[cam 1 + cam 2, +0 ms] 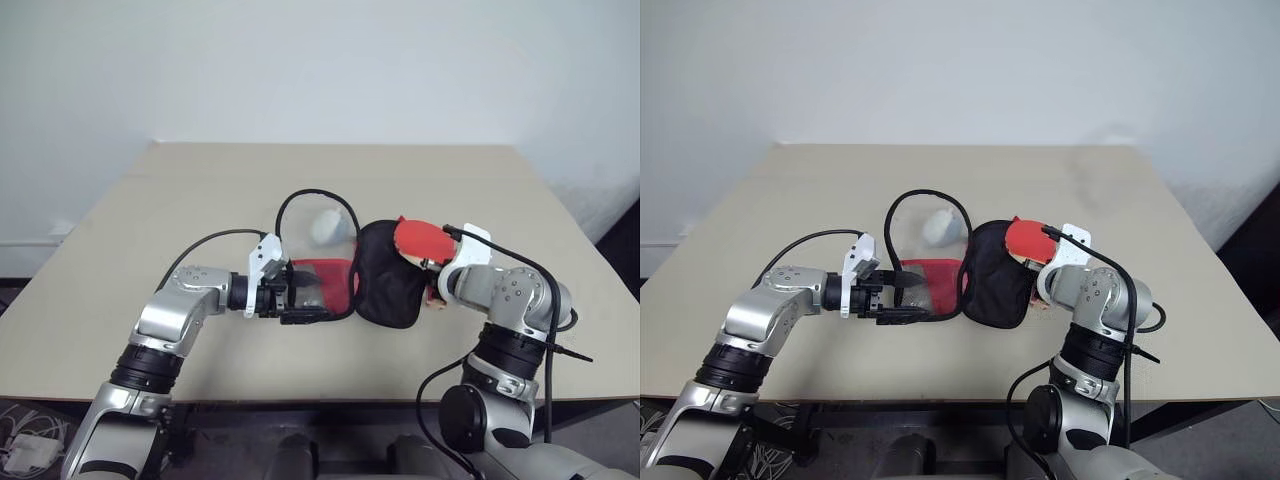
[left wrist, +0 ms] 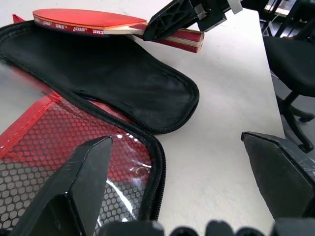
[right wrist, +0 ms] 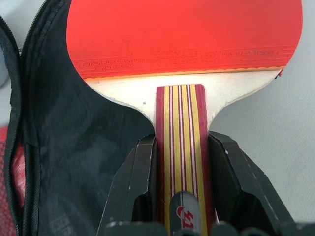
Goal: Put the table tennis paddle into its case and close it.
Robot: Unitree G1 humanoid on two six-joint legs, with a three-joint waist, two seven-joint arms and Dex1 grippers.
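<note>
Over the open case (image 1: 390,275), the right claw (image 3: 183,189) pinches the "DHS"-printed paddle (image 2: 83,19); left claw (image 2: 177,191) spread.

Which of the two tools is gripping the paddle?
The right tool, shut on the table tennis paddle handle; the left tool stands open beside the case.

Silver arms, black joint bands, white wrist brackets, black cables, black two-finger left claw (image 1: 300,297).
</note>
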